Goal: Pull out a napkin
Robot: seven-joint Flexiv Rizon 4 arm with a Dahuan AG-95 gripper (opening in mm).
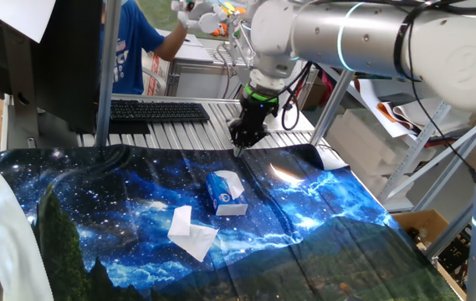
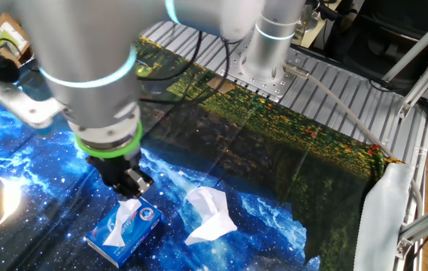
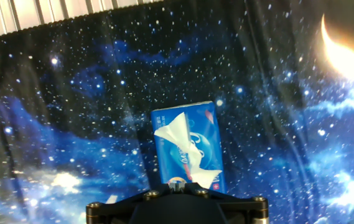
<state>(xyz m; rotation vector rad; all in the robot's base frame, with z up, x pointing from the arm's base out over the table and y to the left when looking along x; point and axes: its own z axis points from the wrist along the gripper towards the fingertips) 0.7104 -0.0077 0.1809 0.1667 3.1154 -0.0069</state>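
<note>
A small blue-and-white tissue box (image 1: 223,193) lies on the starry blue cloth. It also shows in the other fixed view (image 2: 127,228) and in the hand view (image 3: 189,149). The napkin (image 3: 180,138), white and creased, pokes up out of the box's top slot (image 2: 125,210). My gripper (image 1: 239,147) hangs above the box, a little to its far side, not touching it. Its fingertips look pressed together with nothing between them (image 2: 132,185). In the hand view only the gripper's (image 3: 176,183) dark body and tip show at the bottom edge.
A smoother loose white tissue with a pointed corner (image 1: 191,232) lies on the cloth beside the box (image 2: 210,214). A black keyboard (image 1: 158,110) and a monitor stand behind the cloth. A person in blue is at the back. The arm's base (image 2: 266,53) stands on the slatted table.
</note>
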